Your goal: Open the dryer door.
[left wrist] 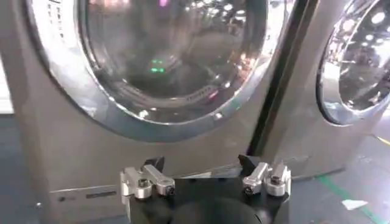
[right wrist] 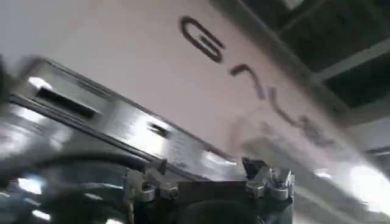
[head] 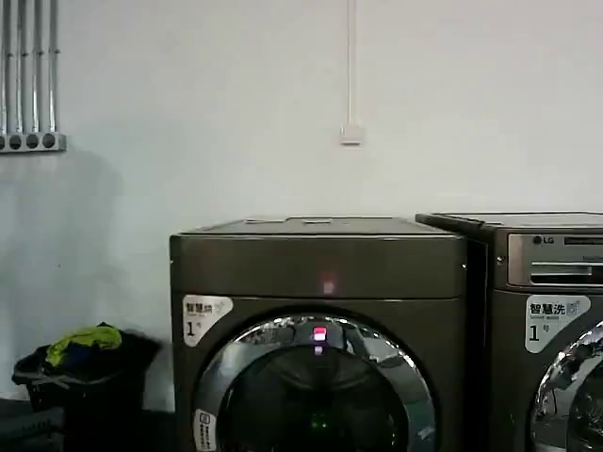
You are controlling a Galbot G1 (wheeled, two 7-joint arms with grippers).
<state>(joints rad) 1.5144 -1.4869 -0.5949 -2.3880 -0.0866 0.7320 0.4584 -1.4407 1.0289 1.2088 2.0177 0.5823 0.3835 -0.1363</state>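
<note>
The dryer door [head: 316, 386] sits closed in the plain bronze-grey machine [head: 320, 268], its lower half cut off in the head view. The left gripper [left wrist: 204, 179] hangs low before it, fingers spread and empty (well apart from the chrome). The right gripper [right wrist: 207, 176] is likewise released, against blurred surroundings.

You can read "LG" on the right-hand machine's silver panel [head: 556, 259], a "1" on each machine's white front sticker [head: 205, 318], "GAL" lettering on a white panel [right wrist: 231, 58]
</note>
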